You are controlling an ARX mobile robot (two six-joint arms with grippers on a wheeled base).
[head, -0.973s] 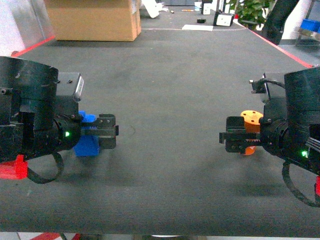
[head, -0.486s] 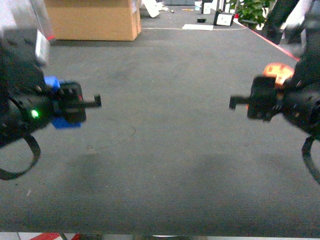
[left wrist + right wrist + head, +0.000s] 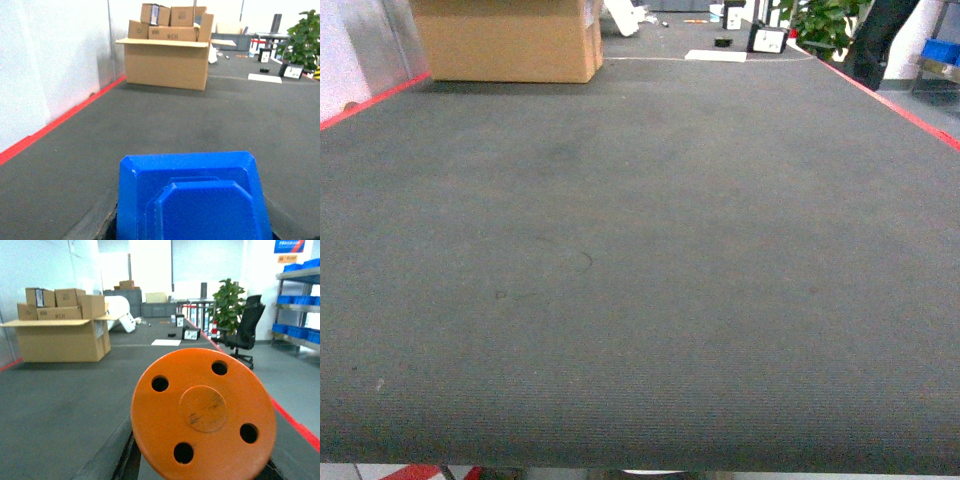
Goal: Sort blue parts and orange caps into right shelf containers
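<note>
Both arms have left the head view. Left claw holds a bright-blue blocky plastic part (image 3: 192, 197) close before its camera; right claw holds a round orange four-holed plastic cap (image 3: 203, 415). Risk: either slipping during transit.

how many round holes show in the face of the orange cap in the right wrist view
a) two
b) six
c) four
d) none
c) The orange cap fills the lower part of the right wrist view, and four dark round holes sit spaced around its raised central disc.
</note>
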